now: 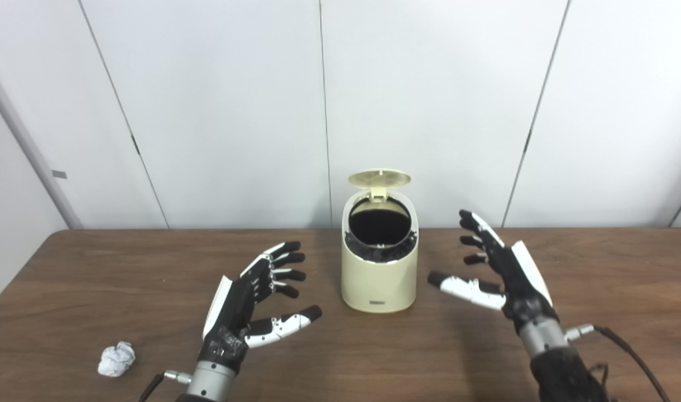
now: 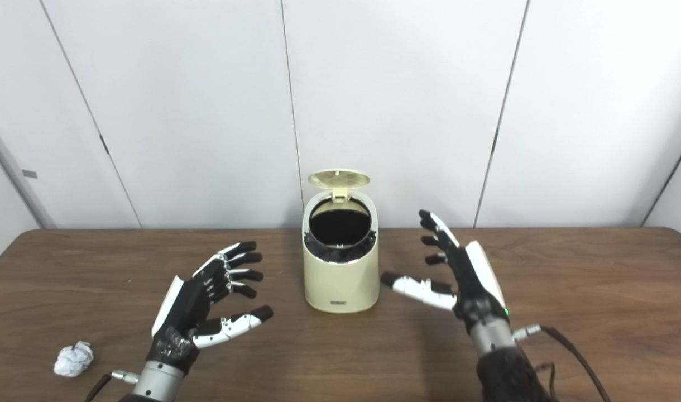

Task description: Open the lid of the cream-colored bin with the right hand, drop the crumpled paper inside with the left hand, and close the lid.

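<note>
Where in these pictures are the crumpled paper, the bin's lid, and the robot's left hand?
crumpled paper [image 1: 116, 359], left eye view: middle of the white ball.
lid [image 1: 379, 178], left eye view: raised round flap's underside.
left hand [image 2: 192, 310], right eye view: dark palm.

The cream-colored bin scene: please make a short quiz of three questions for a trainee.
1. True or false: the lid of the cream-colored bin stands open.
2. Where does the crumpled paper lie? A) inside the bin B) on the table, left of the left hand C) in the right hand
3. What do both hands hold?

Key
1. True.
2. B.
3. Nothing; both are open, one on each side of the bin, not touching it.
</note>
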Tool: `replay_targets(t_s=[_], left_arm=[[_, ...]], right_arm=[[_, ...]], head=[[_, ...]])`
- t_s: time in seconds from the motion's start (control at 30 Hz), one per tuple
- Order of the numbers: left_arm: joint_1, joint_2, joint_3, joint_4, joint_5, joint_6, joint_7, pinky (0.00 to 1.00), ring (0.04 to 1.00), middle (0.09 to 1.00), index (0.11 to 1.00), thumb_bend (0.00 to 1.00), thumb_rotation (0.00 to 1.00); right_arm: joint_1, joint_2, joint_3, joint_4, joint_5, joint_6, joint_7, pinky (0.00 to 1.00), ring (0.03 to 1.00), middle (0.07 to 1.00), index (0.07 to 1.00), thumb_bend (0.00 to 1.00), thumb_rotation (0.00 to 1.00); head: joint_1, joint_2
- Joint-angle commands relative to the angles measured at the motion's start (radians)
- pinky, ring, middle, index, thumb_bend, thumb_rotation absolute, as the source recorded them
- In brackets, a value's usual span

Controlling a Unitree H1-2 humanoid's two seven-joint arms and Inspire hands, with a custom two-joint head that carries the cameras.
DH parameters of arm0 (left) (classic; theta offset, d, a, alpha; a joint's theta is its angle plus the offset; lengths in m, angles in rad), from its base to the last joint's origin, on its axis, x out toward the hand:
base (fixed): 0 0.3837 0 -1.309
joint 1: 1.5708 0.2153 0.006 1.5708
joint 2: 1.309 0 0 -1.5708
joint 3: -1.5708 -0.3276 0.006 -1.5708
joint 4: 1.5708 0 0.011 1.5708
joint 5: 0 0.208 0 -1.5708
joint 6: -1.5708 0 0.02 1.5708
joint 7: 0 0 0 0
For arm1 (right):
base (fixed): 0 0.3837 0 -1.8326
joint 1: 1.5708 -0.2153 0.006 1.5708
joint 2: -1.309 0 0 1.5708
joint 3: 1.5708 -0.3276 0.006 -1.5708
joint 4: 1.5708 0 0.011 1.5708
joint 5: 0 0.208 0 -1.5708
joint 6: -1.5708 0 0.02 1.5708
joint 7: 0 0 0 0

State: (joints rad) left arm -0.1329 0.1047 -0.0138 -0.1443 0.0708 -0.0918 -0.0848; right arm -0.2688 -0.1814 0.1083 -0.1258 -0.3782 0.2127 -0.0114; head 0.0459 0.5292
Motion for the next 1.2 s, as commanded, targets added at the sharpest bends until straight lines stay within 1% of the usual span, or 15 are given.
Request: replay_targets(t_s=[0.0, 0.07, 0.13, 0.17, 0.2, 0.3, 0.37, 0.47, 0.6, 0.73, 0.83, 0.9, 0.97, 1.07, 1.17], left_arm=[[-0.039, 0.004, 0.004, -0.024, -0.004, -0.024, 0.006, 0.57, 0.69, 0.793, 0.832, 0.71, 0.05], [-0.041, -0.001, 0.001, -0.025, 0.001, -0.021, 0.008, 0.57, 0.687, 0.793, 0.832, 0.71, 0.06], [-0.041, -0.009, -0.004, -0.027, 0.011, -0.02, 0.014, 0.57, 0.685, 0.79, 0.831, 0.72, 0.05], [-0.04, -0.015, -0.008, -0.028, 0.019, -0.018, 0.019, 0.57, 0.686, 0.789, 0.831, 0.72, 0.05], [-0.04, -0.022, -0.011, -0.028, 0.026, -0.017, 0.023, 0.57, 0.691, 0.789, 0.831, 0.72, 0.05], [-0.039, -0.043, -0.019, -0.025, 0.042, -0.01, 0.036, 0.57, 0.695, 0.792, 0.831, 0.74, 0.07], [-0.035, -0.057, -0.02, -0.027, 0.056, -0.003, 0.046, 0.56, 0.695, 0.792, 0.828, 0.75, 0.08], [-0.028, -0.068, -0.019, -0.034, 0.077, -0.002, 0.06, 0.58, 0.694, 0.785, 0.823, 0.76, 0.09], [-0.017, -0.053, -0.015, -0.065, 0.12, -0.006, 0.066, 0.56, 0.685, 0.784, 0.827, 0.75, 0.07], [0.0, -0.005, 0.006, -0.148, 0.149, 0.036, 0.048, 0.5, 0.655, 0.789, 0.831, 0.72, 0.04], [0.013, 0.044, 0.025, -0.211, 0.167, 0.08, 0.03, 0.5, 0.649, 0.791, 0.823, 0.71, 0.03], [0.022, 0.084, 0.039, -0.256, 0.181, 0.12, 0.011, 0.51, 0.655, 0.797, 0.813, 0.69, 0.02], [0.031, 0.142, 0.058, -0.305, 0.203, 0.158, -0.014, 0.52, 0.651, 0.795, 0.792, 0.69, 0.0], [0.04, 0.21, 0.087, -0.365, 0.228, 0.228, -0.054, 0.51, 0.655, 0.785, 0.778, 0.71, 0.0], [0.05, 0.282, 0.128, -0.415, 0.241, 0.298, -0.088, 0.54, 0.707, 0.792, 0.765, 0.76, 0.0]], right_arm=[[-0.007, -0.011, -0.004, -0.032, 0.014, -0.06, 0.004, 0.72, 0.872, 0.927, 0.938, 0.95, 0.51], [0.015, -0.017, -0.01, -0.041, 0.033, -0.064, 0.016, 0.73, 0.886, 0.935, 0.943, 0.97, 0.51], [0.038, -0.025, -0.017, -0.051, 0.05, -0.073, 0.025, 0.73, 0.887, 0.939, 0.95, 0.96, 0.49], [0.046, -0.031, -0.022, -0.047, 0.061, -0.086, 0.028, 0.74, 0.888, 0.94, 0.952, 0.95, 0.48], [0.051, -0.038, -0.027, -0.038, 0.074, -0.104, 0.03, 0.74, 0.889, 0.943, 0.956, 0.94, 0.47], [0.057, -0.056, -0.038, -0.019, 0.093, -0.13, 0.041, 0.77, 0.903, 0.958, 0.967, 0.89, 0.43], [0.059, -0.061, -0.043, -0.028, 0.101, -0.106, 0.053, 0.83, 0.918, 0.97, 0.973, 0.87, 0.4], [0.059, -0.061, -0.047, -0.059, 0.104, -0.039, 0.076, 0.87, 0.934, 0.979, 0.983, 0.88, 0.41], [0.055, -0.058, -0.053, -0.079, 0.122, -0.007, 0.1, 0.86, 0.942, 0.986, 0.986, 0.87, 0.39], [0.05, -0.058, -0.051, -0.085, 0.124, 0.002, 0.106, 0.82, 0.936, 0.987, 0.983, 0.83, 0.37], [0.049, -0.059, -0.048, -0.09, 0.122, 0.006, 0.111, 0.79, 0.93, 0.99, 0.981, 0.81, 0.36], [0.048, -0.056, -0.046, -0.092, 0.12, 0.008, 0.111, 0.79, 0.931, 0.991, 0.981, 0.8, 0.35], [0.046, -0.056, -0.042, -0.093, 0.113, 0.007, 0.11, 0.79, 0.931, 0.989, 0.983, 0.78, 0.33], [0.04, -0.055, -0.037, -0.089, 0.101, 0.007, 0.107, 0.78, 0.925, 0.983, 0.98, 0.79, 0.34], [0.031, -0.054, -0.032, -0.089, 0.092, 0.009, 0.107, 0.77, 0.921, 0.98, 0.98, 0.8, 0.34]], head=[[0.035, -0.001], [0.099, -0.005], [0.144, -0.007], [0.188, -0.012], [0.224, -0.017], [0.284, -0.029], [0.318, -0.035], [0.357, -0.045], [0.381, -0.049], [0.388, -0.044], [0.384, -0.042], [0.384, -0.043], [0.386, -0.044], [0.384, -0.046], [0.382, -0.051]])
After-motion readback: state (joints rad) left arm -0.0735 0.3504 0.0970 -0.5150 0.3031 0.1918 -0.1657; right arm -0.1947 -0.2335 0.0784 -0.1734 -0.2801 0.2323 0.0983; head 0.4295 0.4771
